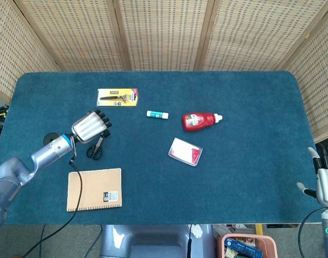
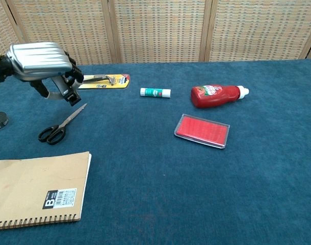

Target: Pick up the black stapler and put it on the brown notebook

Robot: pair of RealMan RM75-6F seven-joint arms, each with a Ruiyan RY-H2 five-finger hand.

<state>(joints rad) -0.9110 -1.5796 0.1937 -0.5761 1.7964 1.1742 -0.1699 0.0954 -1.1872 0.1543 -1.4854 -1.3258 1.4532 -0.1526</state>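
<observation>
Pickup looked done: our left hand [image 2: 41,64] gripped the black stapler [image 2: 69,91] clear of the blue-felt desk [image 2: 160,168], above the black-handled scissors [image 2: 59,126]. We judged the carry to the brown spiral notebook [image 2: 35,189], near the desk's front left corner, remained. Our right hand [image 1: 325,180] hung open.

The left hand [image 2: 38,61] holds the stapler [image 2: 68,92] above the bench [image 1: 250,107], over the scissors [image 2: 61,125], which lie behind the notebook [image 2: 38,189] at the near left. The razor pack [image 1: 118,97] lies behind the scissors; to its right come the glue stick [image 1: 157,114], then the bottle [image 1: 200,121]. The flat case [image 1: 185,151] sits in front of them. The right hand [image 1: 325,180] hangs off the bench's near right edge.
</observation>
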